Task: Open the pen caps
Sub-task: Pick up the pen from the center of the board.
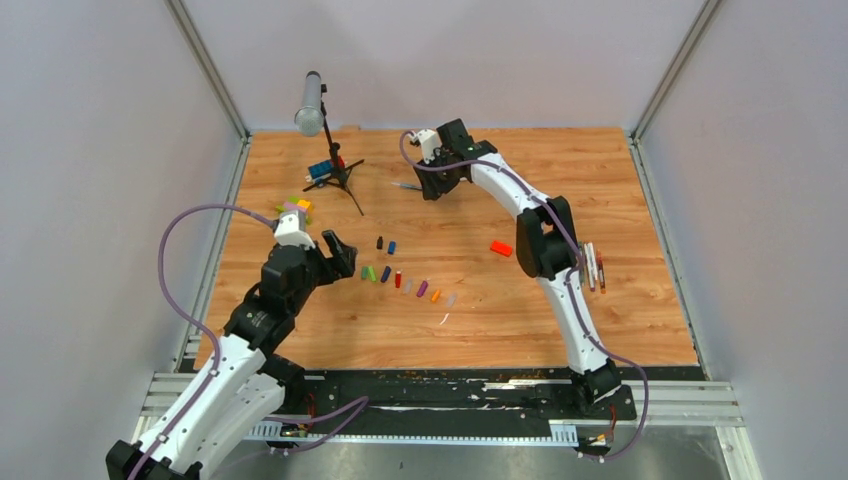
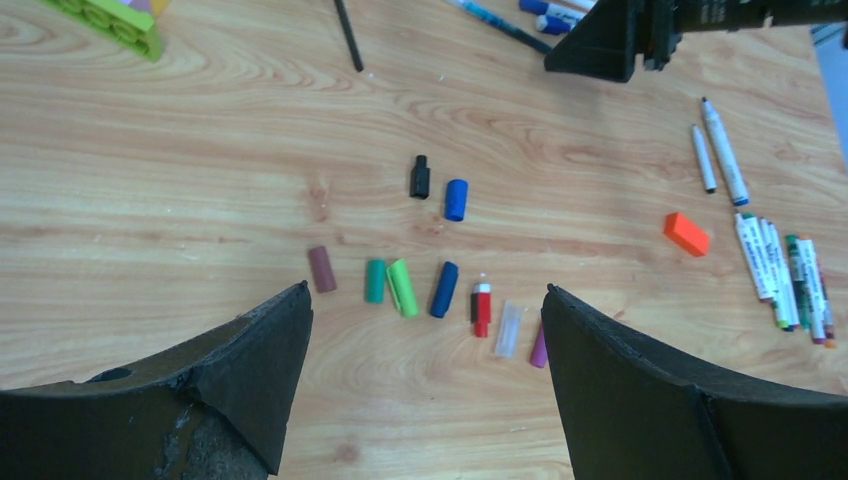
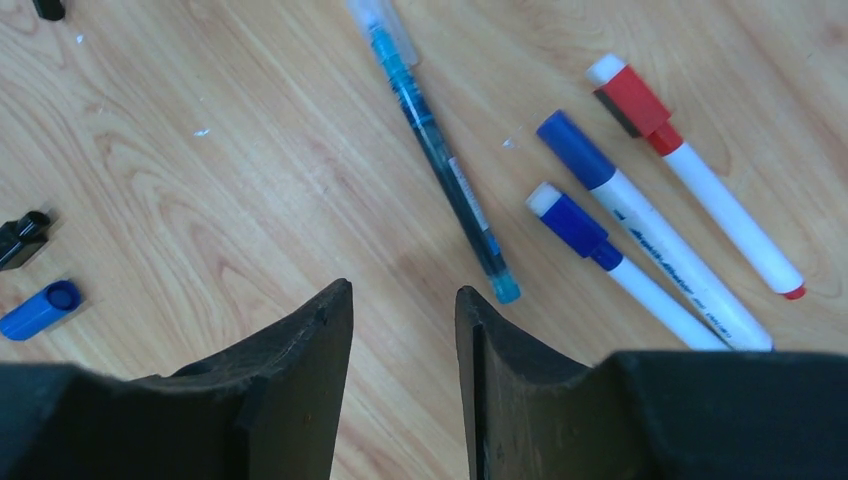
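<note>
Left hand (image 2: 425, 292): spread wide, empty, above the row of loose caps (image 2: 403, 288) on the table (image 2: 200, 150).
Right hand (image 3: 402, 290): narrow gap, empty, just beside the teal pen (image 3: 440, 165).
Advice: centre over the barrel and grip clear of its cap.

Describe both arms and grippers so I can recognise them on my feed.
Both the left arm and right arm have white links, black joints and a looping greyish-purple cable. The left gripper and right gripper each have two matte black, wedge-shaped fingers, visibly scuffed.
</note>
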`<control>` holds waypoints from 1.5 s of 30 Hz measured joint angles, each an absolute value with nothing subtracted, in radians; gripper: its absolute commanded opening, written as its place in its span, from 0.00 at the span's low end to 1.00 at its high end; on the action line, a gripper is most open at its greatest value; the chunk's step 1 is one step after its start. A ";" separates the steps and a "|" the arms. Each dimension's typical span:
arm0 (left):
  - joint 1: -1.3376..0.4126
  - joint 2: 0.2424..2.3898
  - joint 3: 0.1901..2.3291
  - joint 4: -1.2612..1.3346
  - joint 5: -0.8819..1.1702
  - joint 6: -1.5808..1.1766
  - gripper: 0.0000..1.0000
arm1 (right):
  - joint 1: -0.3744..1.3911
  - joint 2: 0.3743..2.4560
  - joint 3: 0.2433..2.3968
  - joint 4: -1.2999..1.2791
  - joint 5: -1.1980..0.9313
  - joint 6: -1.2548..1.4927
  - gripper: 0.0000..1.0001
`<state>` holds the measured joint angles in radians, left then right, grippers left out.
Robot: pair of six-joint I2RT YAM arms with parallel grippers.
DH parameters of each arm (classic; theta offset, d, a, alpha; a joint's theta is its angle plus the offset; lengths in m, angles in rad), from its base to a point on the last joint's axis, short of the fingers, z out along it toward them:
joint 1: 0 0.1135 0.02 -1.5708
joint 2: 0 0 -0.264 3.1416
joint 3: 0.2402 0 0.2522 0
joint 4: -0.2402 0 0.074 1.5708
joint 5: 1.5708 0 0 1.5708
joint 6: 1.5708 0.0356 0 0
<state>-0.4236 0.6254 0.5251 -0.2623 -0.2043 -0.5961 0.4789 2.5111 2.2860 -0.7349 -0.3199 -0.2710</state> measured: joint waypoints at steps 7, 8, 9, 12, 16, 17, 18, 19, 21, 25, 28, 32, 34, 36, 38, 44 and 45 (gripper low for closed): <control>-0.424 0.636 0.499 -0.278 -0.216 -0.596 0.91 | 0.477 2.549 2.340 -0.700 -0.312 -0.271 0.41; -0.424 0.637 0.497 -0.278 -0.216 -0.596 0.91 | 0.477 2.555 2.345 -0.693 -0.310 -0.271 0.41; -0.424 0.639 0.495 -0.278 -0.216 -0.597 0.91 | 0.477 2.560 2.347 -0.690 -0.307 -0.271 0.41; -0.424 0.642 0.492 -0.278 -0.216 -0.597 0.91 | 0.477 2.576 2.354 -0.682 -0.303 -0.271 0.41; -0.424 0.645 0.490 -0.278 -0.216 -0.597 0.90 | 0.476 2.591 2.358 -0.674 -0.290 -0.273 0.41; -0.424 0.645 0.490 -0.278 -0.216 -0.597 0.90 | 0.476 2.593 2.358 -0.672 -0.288 -0.273 0.41; -0.424 0.645 0.490 -0.278 -0.216 -0.597 0.90 | 0.474 2.597 2.362 -0.669 -0.287 -0.274 0.41; -0.424 0.645 0.490 -0.278 -0.216 -0.597 0.90 | 0.472 2.598 2.363 -0.665 -0.285 -0.274 0.41; -0.424 0.645 0.490 -0.278 -0.216 -0.597 0.90 | 0.470 2.599 2.364 -0.661 -0.285 -0.274 0.41; -0.424 0.645 0.483 -0.276 -0.215 -0.598 0.90 | 0.468 2.600 2.365 -0.653 -0.286 -0.274 0.39; -0.424 0.645 0.479 -0.276 -0.215 -0.599 0.90 | 0.468 2.605 2.365 -0.649 -0.286 -0.274 0.37; -0.424 0.645 0.479 -0.276 -0.214 -0.600 0.90 | 0.466 2.626 2.376 -0.638 -0.287 -0.282 0.29; -0.424 0.645 0.479 -0.276 -0.210 -0.602 0.91 | 0.464 2.630 2.378 -0.636 -0.288 -0.288 0.22; -0.424 0.641 0.477 -0.273 -0.201 -0.609 0.91 | 0.463 2.630 2.378 -0.636 -0.287 -0.295 0.13; -0.423 0.632 0.463 -0.252 -0.183 -0.628 0.91 | 0.462 2.630 2.376 -0.638 -0.287 -0.312 0.07; -0.423 0.615 0.371 -0.138 -0.097 -0.747 0.91 | 0.462 2.551 2.239 -0.611 -0.291 -0.377 0.00; -0.423 0.615 0.355 -0.118 -0.081 -0.769 0.91 | 0.463 2.519 2.187 -0.609 -0.294 -0.393 0.00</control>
<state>-0.4229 0.6151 0.3553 -0.1177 -0.0811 -0.7692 0.4625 2.5191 2.1868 -0.6094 -0.2935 -0.3935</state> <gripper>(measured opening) 0.909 0.057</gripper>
